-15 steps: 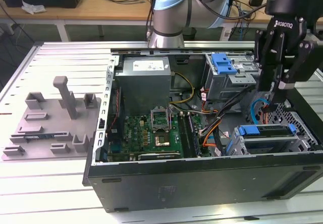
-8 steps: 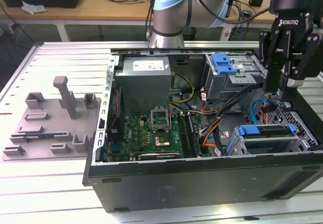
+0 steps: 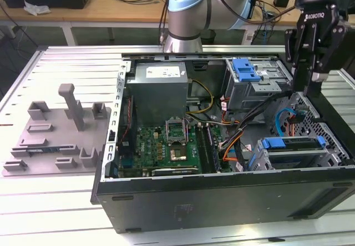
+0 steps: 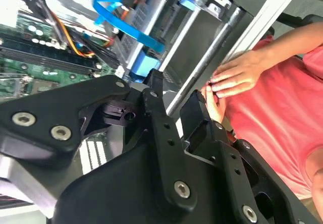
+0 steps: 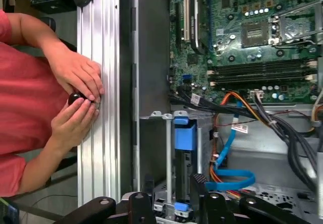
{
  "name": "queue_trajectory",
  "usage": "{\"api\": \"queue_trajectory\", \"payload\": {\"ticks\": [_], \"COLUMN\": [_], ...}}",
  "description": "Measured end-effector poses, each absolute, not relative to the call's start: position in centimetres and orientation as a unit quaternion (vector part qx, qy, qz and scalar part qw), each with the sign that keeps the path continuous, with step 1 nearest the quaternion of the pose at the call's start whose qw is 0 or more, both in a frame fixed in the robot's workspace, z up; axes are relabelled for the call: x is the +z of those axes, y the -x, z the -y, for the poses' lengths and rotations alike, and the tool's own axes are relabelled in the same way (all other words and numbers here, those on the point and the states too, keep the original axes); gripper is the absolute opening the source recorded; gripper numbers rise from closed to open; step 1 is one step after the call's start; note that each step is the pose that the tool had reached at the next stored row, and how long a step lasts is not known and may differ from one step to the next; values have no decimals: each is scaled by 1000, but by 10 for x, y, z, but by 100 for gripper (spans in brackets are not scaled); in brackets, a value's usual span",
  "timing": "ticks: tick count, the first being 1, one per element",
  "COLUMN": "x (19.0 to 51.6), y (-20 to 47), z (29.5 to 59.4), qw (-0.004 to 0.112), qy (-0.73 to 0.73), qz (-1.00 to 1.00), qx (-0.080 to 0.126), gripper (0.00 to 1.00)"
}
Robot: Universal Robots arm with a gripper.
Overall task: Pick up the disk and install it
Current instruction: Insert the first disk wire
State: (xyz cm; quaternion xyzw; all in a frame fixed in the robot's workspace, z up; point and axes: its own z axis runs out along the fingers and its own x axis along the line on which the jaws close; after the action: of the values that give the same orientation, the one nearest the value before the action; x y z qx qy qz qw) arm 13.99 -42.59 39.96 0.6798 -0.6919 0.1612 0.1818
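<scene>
A disk in a blue carrier [image 3: 294, 144] lies in the drive cage at the front of the open computer case [image 3: 222, 201], on the exterior view's right. Its blue carrier end [image 5: 184, 133] appears in the first wrist view, seated between the cage's metal rails. My black gripper [image 3: 307, 88] hangs above the case's front end, by that cage. Its fingers [image 4: 157, 100] stand apart in both wrist views, with the gripper [image 5: 171, 196] partly closed.
A person's hands [image 5: 75, 98] rest on the aluminium table beside the case wall, red sleeve [image 4: 282, 113] well away from the gripper. Inside lie the motherboard [image 3: 166, 146], the grey power supply [image 3: 158, 88], blue and orange cables [image 5: 227, 176], and an upper bay with a blue latch [image 3: 247, 68]. A grey fixture plate [image 3: 55, 141] sits left.
</scene>
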Motion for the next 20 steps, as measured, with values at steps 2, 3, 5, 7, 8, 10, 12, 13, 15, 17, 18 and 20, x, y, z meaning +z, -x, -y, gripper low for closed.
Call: {"api": "queue_trajectory", "payload": {"ticks": [2, 3, 5, 7, 8, 10, 12, 13, 15, 17, 18, 20], "x": [399, 399, 399, 398, 398, 397, 393, 391, 388, 384, 383, 379], "y": [-141, -141, -143, -148, -151, -160, -169, -172, -176, -180, -182, -186], "z": [419, 418, 416, 411, 409, 405, 404, 404, 404, 404, 404, 403], "qw": [182, 183, 186, 190, 192, 194, 195, 196, 197, 198, 199, 200], "qy": [-679, -679, -678, -677, -677, -677, -675, -672, -668, -664, -662, -657], "qz": [692, 692, 692, 691, 691, 690, 692, 695, 699, 703, 704, 708], "qx": [161, 162, 164, 166, 167, 168, 167, 167, 165, 164, 163, 161], "gripper": [42, 42, 42, 42, 42, 42, 42, 42, 42, 42, 42, 42]}}
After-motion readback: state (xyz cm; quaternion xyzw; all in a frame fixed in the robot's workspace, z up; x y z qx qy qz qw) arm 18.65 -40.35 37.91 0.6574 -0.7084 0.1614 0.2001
